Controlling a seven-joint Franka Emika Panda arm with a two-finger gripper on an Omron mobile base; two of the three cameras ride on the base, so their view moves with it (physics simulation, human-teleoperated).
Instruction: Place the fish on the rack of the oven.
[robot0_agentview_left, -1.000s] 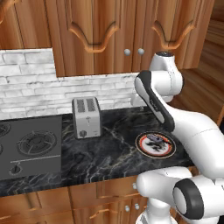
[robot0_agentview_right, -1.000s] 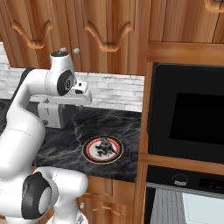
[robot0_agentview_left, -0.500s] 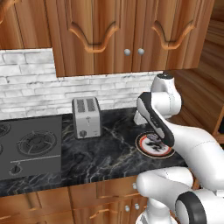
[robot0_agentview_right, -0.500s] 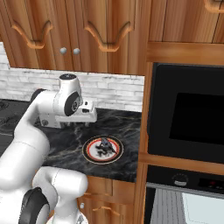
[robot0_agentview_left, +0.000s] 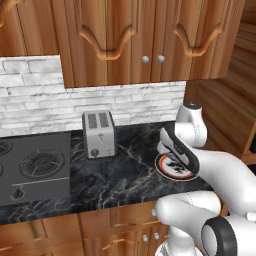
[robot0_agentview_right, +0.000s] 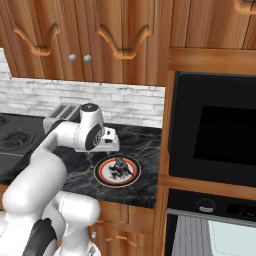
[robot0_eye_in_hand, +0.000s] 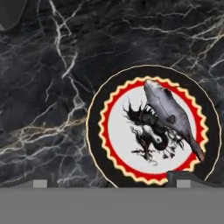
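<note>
The fish (robot0_eye_in_hand: 168, 116), slender and grey-silver, lies on a round red-rimmed plate (robot0_eye_in_hand: 94, 131) on the black marble counter. It rests on one side of the plate, beside the black printed motif. My gripper (robot0_eye_in_hand: 111, 183) hovers open just above the plate, with nothing between its widely spread fingertips (robot0_eye_in_hand: 183, 181). From the right base view the gripper (robot0_agentview_right: 111, 145) hangs over the plate's (robot0_agentview_right: 100, 172) far left rim, close to the fish (robot0_agentview_right: 120, 165). The black oven (robot0_agentview_right: 215, 135) fills the wooden column to the right. Below its control panel shows a grey striped surface, apparently the rack (robot0_agentview_right: 189, 236).
A silver two-slot toaster (robot0_agentview_left: 100, 134) stands against the white brick wall. Left of it is the grey stove (robot0_agentview_left: 30, 167) with black grates. Wooden cabinets hang above the counter. My own arm covers part of the plate (robot0_agentview_left: 172, 172) in the left base view.
The arm has folded down and the gripper has dropped from well above the counter to just over the plate. The plate and fish have not moved.
</note>
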